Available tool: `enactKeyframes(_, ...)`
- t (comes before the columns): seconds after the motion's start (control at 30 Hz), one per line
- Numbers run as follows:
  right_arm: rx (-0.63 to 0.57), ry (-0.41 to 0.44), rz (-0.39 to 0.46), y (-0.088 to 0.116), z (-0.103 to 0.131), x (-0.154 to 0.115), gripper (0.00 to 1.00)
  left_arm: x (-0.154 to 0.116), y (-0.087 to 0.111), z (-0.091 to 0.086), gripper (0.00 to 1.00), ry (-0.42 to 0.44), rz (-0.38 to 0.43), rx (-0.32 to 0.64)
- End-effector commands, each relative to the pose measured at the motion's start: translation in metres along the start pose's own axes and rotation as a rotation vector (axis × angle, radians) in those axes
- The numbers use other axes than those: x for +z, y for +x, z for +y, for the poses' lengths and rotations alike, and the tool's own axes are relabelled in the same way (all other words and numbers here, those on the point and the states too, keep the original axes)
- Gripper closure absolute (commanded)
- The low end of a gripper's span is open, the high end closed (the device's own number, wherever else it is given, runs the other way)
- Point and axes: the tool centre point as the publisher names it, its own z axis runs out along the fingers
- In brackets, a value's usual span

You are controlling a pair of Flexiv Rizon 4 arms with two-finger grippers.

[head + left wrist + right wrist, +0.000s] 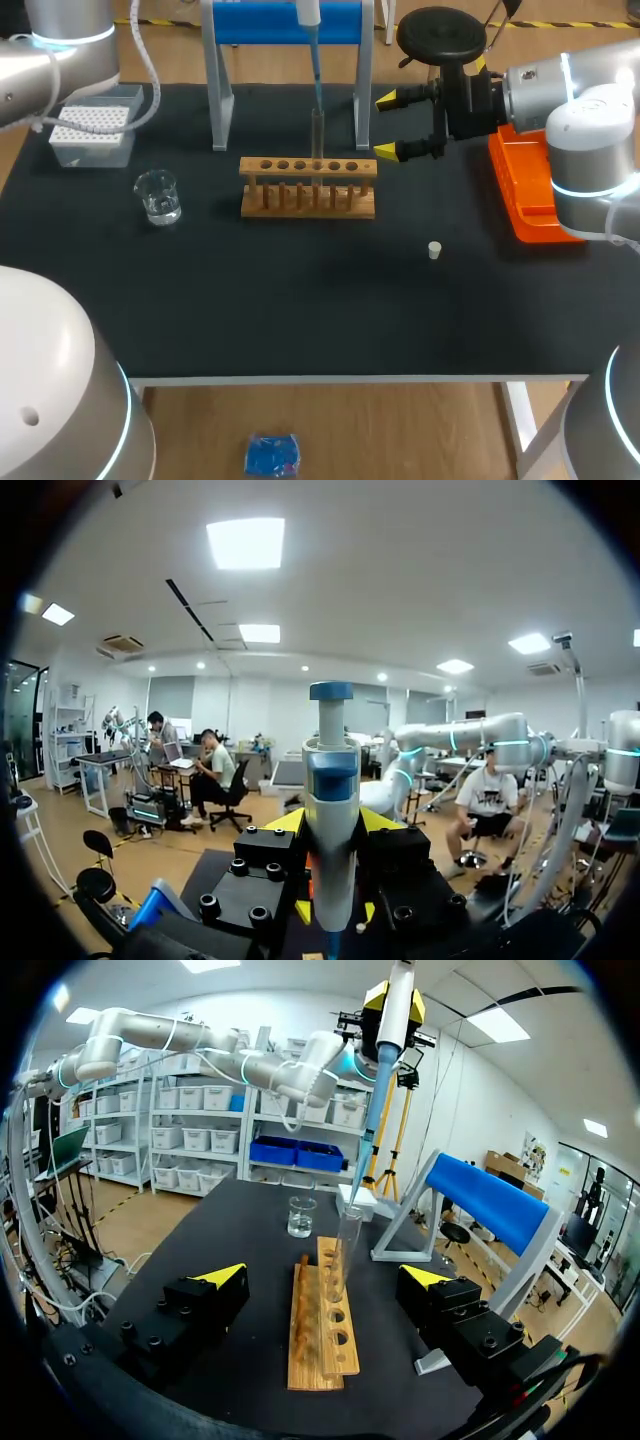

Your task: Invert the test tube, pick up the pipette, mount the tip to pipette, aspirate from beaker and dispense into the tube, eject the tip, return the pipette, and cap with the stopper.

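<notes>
The pipette (331, 820) stood close before the left wrist camera, upright, its white and blue body gripped from both sides by the left jaws. One yellow fingertip (287, 821) showed on each flank of it, and the blue plunger knob rose above them. In the head view only the lower part of the pipette (311, 18) showed, at the far edge, in front of the blue stand (290, 25). Its thin tip (316, 85) pointed straight down to the mouth of the test tube (317, 130). Whether the tip's end had gone inside the glass could not be told.

The test tube stood upright in one of the middle holes of the wooden rack (308, 187), which sat toward the far middle of the black counter (300, 310). From the right wrist view the rack (322, 1330) ran away between the right jaws and ahead of them, with the test tube (348, 1245) at its farther part and the pipette (395, 1010) high above it.

The right jaws were spread wide and held nothing, hanging just to the right of the rack with both yellow fingertips (386, 99) turned toward it.

The beaker (158, 196), with clear liquid in it, stood on the counter left of the rack, well apart. The tip box (92, 130) sat behind it at the far left. The small white stopper (434, 250) lay alone, nearer and to the right of the rack. An orange tray (525, 195) rested at the right edge, under the right arm (590, 110).
</notes>
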Motion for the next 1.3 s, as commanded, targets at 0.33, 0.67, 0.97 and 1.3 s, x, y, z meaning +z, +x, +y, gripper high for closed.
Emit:
enactKeyframes(0.33, 0.0, -0.001, 0.001, -0.0002, -0.0004, -0.0004, 0.0, 0.0001, -0.0008, 0.0046, 1.0, 0.003, -0.003, -0.006)
enactKeyframes(0.67, 0.0, -0.001, 0.001, -0.0002, -0.0004, -0.0004, 0.0, -0.0024, -0.0008, 0.0061, 1.0, -0.004, -0.016, -0.009)
enactKeyframes(0.97, 0.0, -0.001, 0.001, -0.0002, -0.0004, -0.0004, 0.0, -0.0029, -0.0009, 0.0074, 1.0, -0.008, -0.022, -0.013)
enactKeyframes(1.3, 0.0, -0.001, 0.001, -0.0002, -0.0004, -0.0004, 0.0, -0.003, -0.0014, 0.0071, 1.0, -0.009, -0.019, -0.011)
